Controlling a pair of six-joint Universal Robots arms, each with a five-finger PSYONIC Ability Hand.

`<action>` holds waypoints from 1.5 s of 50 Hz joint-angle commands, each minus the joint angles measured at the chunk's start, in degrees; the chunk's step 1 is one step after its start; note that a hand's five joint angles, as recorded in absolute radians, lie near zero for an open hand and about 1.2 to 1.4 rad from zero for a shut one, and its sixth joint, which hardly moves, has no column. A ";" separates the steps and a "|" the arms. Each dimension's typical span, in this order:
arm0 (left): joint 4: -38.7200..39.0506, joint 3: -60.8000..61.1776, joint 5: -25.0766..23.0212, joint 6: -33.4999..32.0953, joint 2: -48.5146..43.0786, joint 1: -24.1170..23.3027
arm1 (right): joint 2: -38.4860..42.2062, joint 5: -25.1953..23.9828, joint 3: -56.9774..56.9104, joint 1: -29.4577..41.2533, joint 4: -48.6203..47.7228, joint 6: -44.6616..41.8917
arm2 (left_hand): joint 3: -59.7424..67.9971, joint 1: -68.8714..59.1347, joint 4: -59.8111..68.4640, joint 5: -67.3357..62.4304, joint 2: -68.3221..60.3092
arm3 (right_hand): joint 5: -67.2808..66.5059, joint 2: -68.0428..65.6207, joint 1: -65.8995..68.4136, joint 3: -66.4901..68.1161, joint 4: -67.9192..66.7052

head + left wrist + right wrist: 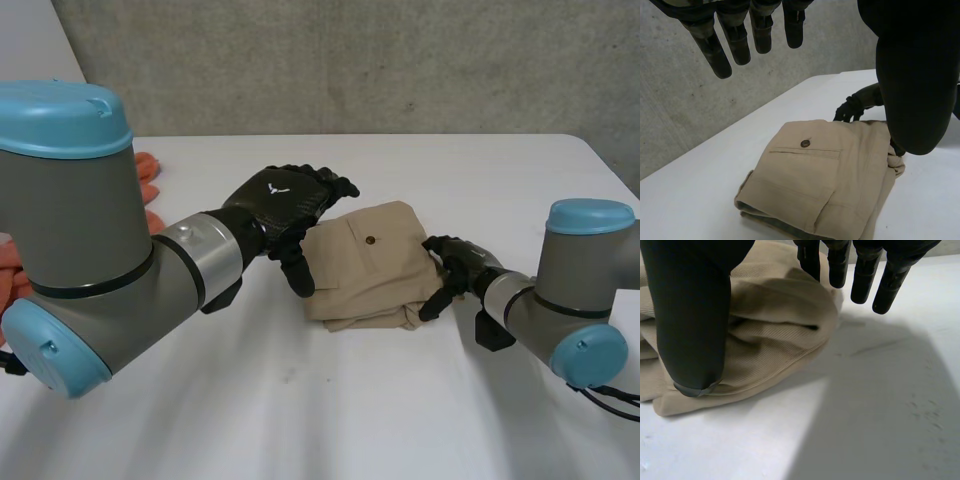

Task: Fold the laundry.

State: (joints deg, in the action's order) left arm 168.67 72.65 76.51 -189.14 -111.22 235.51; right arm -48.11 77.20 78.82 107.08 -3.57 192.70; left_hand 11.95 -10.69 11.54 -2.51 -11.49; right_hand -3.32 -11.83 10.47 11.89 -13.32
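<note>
Left arm [80, 230], left hand [285, 200] slack, nine o'clock of folded trousers [365, 275]; right hand [455, 262], fingers straight, at three; white table [300, 400], concrete wall [350, 60].

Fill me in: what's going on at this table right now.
A two-armed robot is folding laundry. A pair of tan trousers lies folded into a compact bundle on the white table. The left hand hovers open above the bundle's left side, holding nothing. The right hand is at the bundle's right edge, fingers straight, thumb close against the folds but not gripping. An orange cloth lies beyond the left arm.
</note>
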 commanded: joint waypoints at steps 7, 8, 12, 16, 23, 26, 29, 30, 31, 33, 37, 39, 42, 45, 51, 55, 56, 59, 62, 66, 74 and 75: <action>0.25 0.56 -0.04 -0.09 -0.05 -0.05 | 3.89 0.24 -6.66 2.17 0.15 2.59 | -1.06 -0.19 -0.65 1.63 0.60 | -1.64 -3.13 4.49 3.07 -1.65; 0.25 0.56 -0.04 -0.09 -0.05 -0.05 | 4.33 0.24 -7.36 2.26 0.23 2.77 | -1.06 -0.19 -0.65 1.63 0.60 | -1.64 -3.13 4.49 3.07 -1.65; 0.25 0.56 -0.04 -0.09 -0.31 -0.05 | 6.26 0.41 -10.96 2.44 0.67 2.86 | -0.89 -0.36 -0.48 1.46 0.43 | -1.98 -3.46 4.83 3.41 -1.98; 0.25 0.56 -0.04 -0.09 -0.58 0.13 | 7.41 0.24 -13.60 3.14 0.67 2.51 | -0.89 -0.36 -0.48 1.46 0.43 | -28.48 -29.96 31.33 29.91 -28.48; 0.25 0.65 -0.04 -0.01 -0.84 0.39 | 11.89 -0.03 -21.85 3.40 1.99 2.07 | -0.72 -0.53 -0.31 1.29 0.27 | -66.68 -68.17 69.53 68.11 -66.68; 0.34 0.65 -0.04 -0.01 -1.02 0.39 | 14.96 -0.64 -28.01 3.32 4.97 0.84 | -0.72 -0.53 -0.31 1.29 0.27 | -66.68 -68.17 69.53 68.11 -66.68; 0.86 0.82 -0.04 -0.01 -1.02 0.39 | 18.47 -0.47 -35.71 2.88 8.13 -1.61 | -0.72 -0.53 -0.31 1.29 0.27 | -66.68 -68.17 69.53 68.11 -66.68; 0.95 0.82 -0.04 -0.01 -1.19 0.39 | 19.36 -0.21 -37.84 2.61 8.84 -2.15 | -0.72 -0.53 -0.31 1.29 0.27 | -66.68 -68.17 69.53 68.11 -66.68; 0.95 0.82 -0.04 -0.01 -1.28 0.48 | 20.15 -0.03 -40.21 2.26 9.54 -2.59 | -0.72 -0.53 -0.31 1.29 0.27 | -66.68 -68.17 69.53 68.11 -66.68; 1.04 1.00 -0.04 -0.01 -1.63 0.57 | 23.56 0.58 -47.92 -0.62 11.56 -3.29 | -0.72 -0.53 -0.31 1.29 0.27 | -66.68 -68.17 69.53 68.11 -66.68; 1.04 1.00 -0.04 -0.01 -2.07 0.57 | 29.10 2.86 -60.22 -7.03 16.21 -3.65 | -0.72 -0.53 -0.31 1.29 0.27 | -66.68 -68.17 69.53 68.11 -66.68; 1.04 1.00 -0.04 -0.01 -2.25 0.57 | 31.31 4.36 -65.53 -8.98 17.54 -3.74 | -0.72 -0.53 -0.31 1.29 0.27 | -66.68 -68.17 69.53 68.11 -66.68; 1.04 1.00 0.04 -0.01 -2.60 0.66 | 34.56 5.77 -72.92 -11.53 18.43 -4.00 | -0.72 -0.53 -0.31 1.29 0.27 | -66.68 -68.17 69.53 68.11 -66.68; 1.04 1.00 0.04 -0.01 -2.69 0.66 | 35.01 6.48 -72.93 -14.96 18.25 -4.17 | -0.56 -0.70 -0.15 1.12 0.10 | -66.68 -68.17 69.53 68.11 -66.68; 1.13 1.00 0.04 -0.01 -2.95 0.66 | 35.80 9.18 -72.58 -21.01 17.64 -7.85 | -0.56 -0.70 -0.15 1.12 0.10 | -66.68 -68.17 69.53 68.11 -66.68; 1.22 1.00 0.04 -0.01 -3.13 0.66 | 36.06 12.36 -72.49 -24.88 17.55 -13.38 | -0.72 -0.53 -0.31 1.29 0.27 | -66.68 -68.17 69.53 68.11 -66.68; 1.22 1.00 0.04 0.08 -3.21 0.83 | 36.06 12.37 -72.41 -25.51 17.46 -13.93 | -0.72 -0.53 -0.31 1.29 0.27 | -66.68 -68.17 69.53 68.11 -66.68; 1.22 1.00 0.04 0.00 -3.48 0.83 | 36.06 9.83 -72.32 -27.61 17.02 -14.11 | -0.72 -0.53 -0.31 1.29 0.26 | -66.68 -68.17 69.53 68.11 -66.68; 1.22 1.00 0.04 0.08 -3.57 0.66 | 36.06 6.84 -72.23 -28.50 17.02 -14.11 | -0.72 -0.53 -0.31 1.29 0.26 | -66.68 -68.17 69.53 68.11 -66.68; 1.22 1.00 0.04 0.08 -3.74 0.66 | 36.50 3.41 -71.62 -28.85 17.37 -14.19 | -0.72 -0.53 -0.31 1.29 0.27 | -66.68 -68.17 69.53 68.11 -66.68; 1.22 1.09 0.13 0.43 -3.65 0.66 | 36.68 4.01 -71.88 -29.82 21.93 -17.43 | -0.72 -0.53 -0.31 1.29 0.27 | 3.32 1.83 -0.47 -1.89 3.32; 1.22 1.09 0.13 0.78 -3.57 0.66 | 36.42 4.71 -71.88 -29.99 22.38 -18.40 | -0.89 -0.36 -0.48 1.46 0.43 | 3.32 1.83 -0.47 -1.89 3.32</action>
State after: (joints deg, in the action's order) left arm 169.90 73.71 76.60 -188.99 -114.93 236.18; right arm -11.34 80.51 7.31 77.82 15.50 177.58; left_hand 11.95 -10.69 11.53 -2.51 -11.49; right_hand -12.17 -19.71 14.78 20.86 -22.10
